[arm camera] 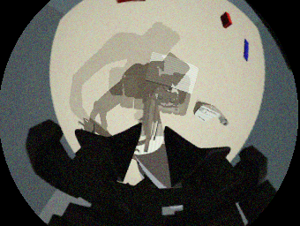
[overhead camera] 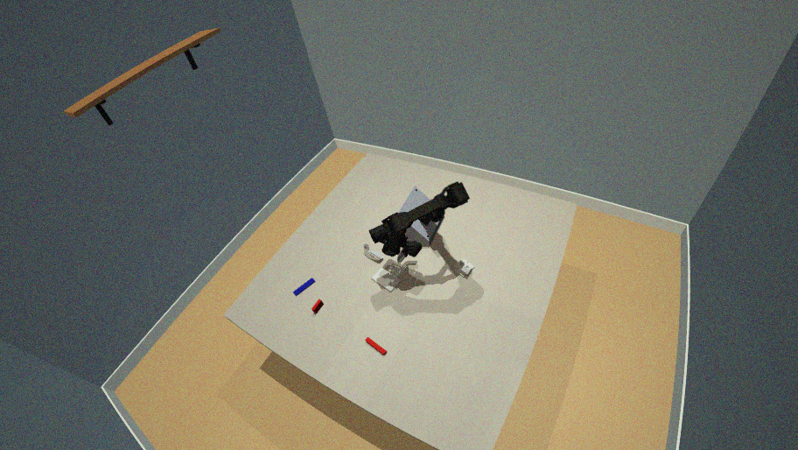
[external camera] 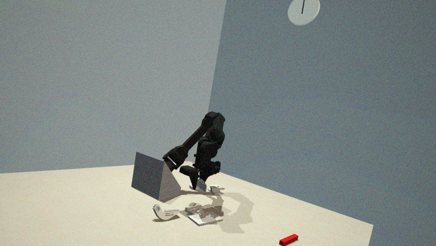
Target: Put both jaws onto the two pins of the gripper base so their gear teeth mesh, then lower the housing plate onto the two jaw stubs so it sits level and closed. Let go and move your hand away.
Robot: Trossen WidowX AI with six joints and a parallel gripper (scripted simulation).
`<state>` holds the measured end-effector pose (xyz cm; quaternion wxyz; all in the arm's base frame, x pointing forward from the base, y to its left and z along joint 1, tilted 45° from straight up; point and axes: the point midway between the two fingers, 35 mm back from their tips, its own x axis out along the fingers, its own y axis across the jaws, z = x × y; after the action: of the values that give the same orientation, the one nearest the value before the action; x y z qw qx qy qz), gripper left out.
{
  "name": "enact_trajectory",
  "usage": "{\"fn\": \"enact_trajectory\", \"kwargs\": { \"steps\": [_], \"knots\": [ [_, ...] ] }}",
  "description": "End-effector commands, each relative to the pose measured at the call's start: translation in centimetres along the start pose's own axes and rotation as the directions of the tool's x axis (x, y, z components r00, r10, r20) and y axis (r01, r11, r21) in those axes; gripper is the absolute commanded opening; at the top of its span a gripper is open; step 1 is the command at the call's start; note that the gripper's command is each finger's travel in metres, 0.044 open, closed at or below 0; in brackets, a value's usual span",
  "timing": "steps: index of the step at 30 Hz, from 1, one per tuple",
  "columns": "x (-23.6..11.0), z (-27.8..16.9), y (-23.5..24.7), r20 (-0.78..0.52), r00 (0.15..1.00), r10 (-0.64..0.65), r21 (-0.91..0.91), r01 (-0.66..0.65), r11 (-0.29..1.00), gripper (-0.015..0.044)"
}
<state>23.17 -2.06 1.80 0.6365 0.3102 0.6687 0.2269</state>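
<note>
My gripper [overhead camera: 401, 255] [external camera: 200, 184] [arm camera: 153, 127] points down and is shut on a light grey part above the table. The fingers hide much of that part; I cannot tell which piece it is. What looks like the gripper base [overhead camera: 395, 267] [external camera: 194, 209] lies under the arm's shadow; its pins and teeth are too small to make out. A flat white plate [overhead camera: 383, 277] [external camera: 198, 220] [arm camera: 191, 76] lies beside it. A curved white jaw [overhead camera: 372, 254] [external camera: 164, 214] [arm camera: 208, 112] lies apart on the table. Another small white part [overhead camera: 465, 268] [external camera: 216, 189] lies on the opposite side.
A red bar [overhead camera: 375, 346] [external camera: 288, 240], a short red block [overhead camera: 317, 305] [arm camera: 226, 19] and a blue bar [overhead camera: 304, 286] [arm camera: 246, 49] lie farther out on the table. The grey wedge-shaped mount [overhead camera: 412, 196] [external camera: 147, 175] stands behind the arm.
</note>
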Motion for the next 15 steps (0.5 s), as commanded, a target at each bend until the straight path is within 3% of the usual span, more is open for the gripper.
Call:
{"fn": "enact_trajectory", "kwargs": {
  "steps": [1, 15],
  "knots": [
    [0.0, 0.0, -0.1, -0.002, 1.000, -0.006, -0.006, 0.006, 1.000, 0.0134],
    [-0.4, 3.2, -2.0, 0.000, 1.000, -0.007, -0.007, 0.007, 1.000, 0.0134]
  ]
}}
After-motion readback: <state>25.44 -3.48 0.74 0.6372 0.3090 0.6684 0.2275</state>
